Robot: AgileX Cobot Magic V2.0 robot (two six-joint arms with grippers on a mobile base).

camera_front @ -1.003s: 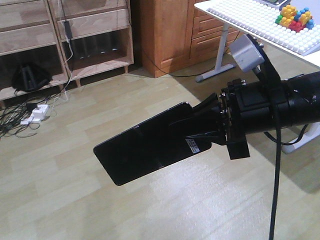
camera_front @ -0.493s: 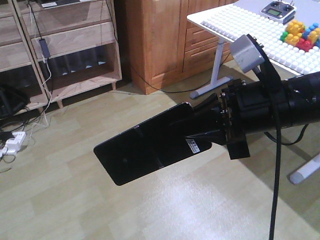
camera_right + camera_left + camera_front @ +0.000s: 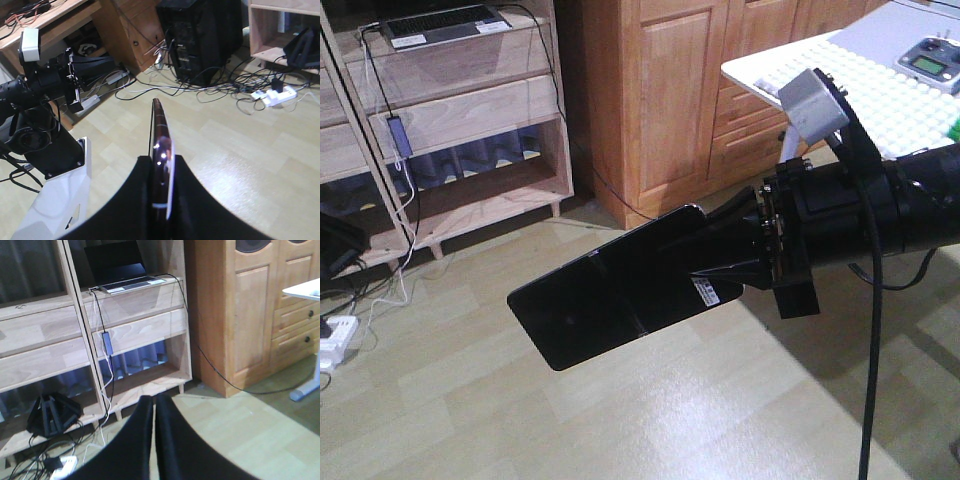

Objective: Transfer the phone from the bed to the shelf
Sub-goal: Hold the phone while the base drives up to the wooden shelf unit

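Note:
The phone (image 3: pixel 610 300), a glossy black slab with a small white sticker, hangs on edge above the floor with my right gripper (image 3: pixel 695 262) shut on its near end. The right wrist view shows the phone (image 3: pixel 161 145) edge-on, its pinkish rim clamped between both fingers of the right gripper (image 3: pixel 160 162). The pale wood shelf (image 3: pixel 470 110) stands ahead and to the left, well beyond the phone. In the left wrist view, the left gripper (image 3: pixel 153 400) is shut on nothing and points at the shelf (image 3: pixel 135 330). The bed is out of view.
A laptop (image 3: pixel 440 25) lies on an upper board of the shelving unit. An orange-brown cabinet (image 3: pixel 660 90) stands to its right, then a white table (image 3: pixel 860 80) with a remote (image 3: pixel 930 60). Cables and a power strip (image 3: pixel 335 345) litter the floor. A black bag (image 3: pixel 52 412) sits low.
The shelving unit and cabinet have grown larger in the front view, and the white table has slid off to the right. The phone stays held the same way in the right gripper.

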